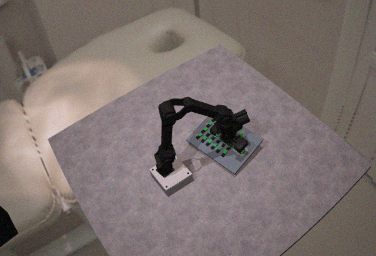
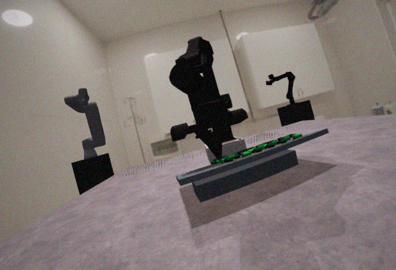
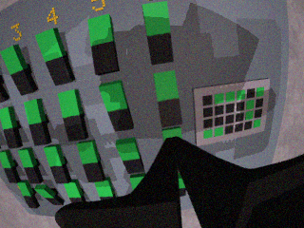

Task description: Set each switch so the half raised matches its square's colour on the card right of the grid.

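Note:
The switch panel carries a grid of rocker switches with green far halves and dark near halves. My gripper is shut and empty, pointing down. Its tips are at the third switch from the far side in the rightmost column, hiding its nearer half; contact cannot be told. The small card is right of the grid. Its far row reads dark, green, green, green, dark, green; its nearest reads green, green, dark, dark, dark, green. The fingers partly hide the nearest row of switches.
The arm's white base stands on the table, nearer than the panel. The panel rests tilted on a dark block. Yellow numbers line the grid's far edge. Two other arms on black boxes appear in the background.

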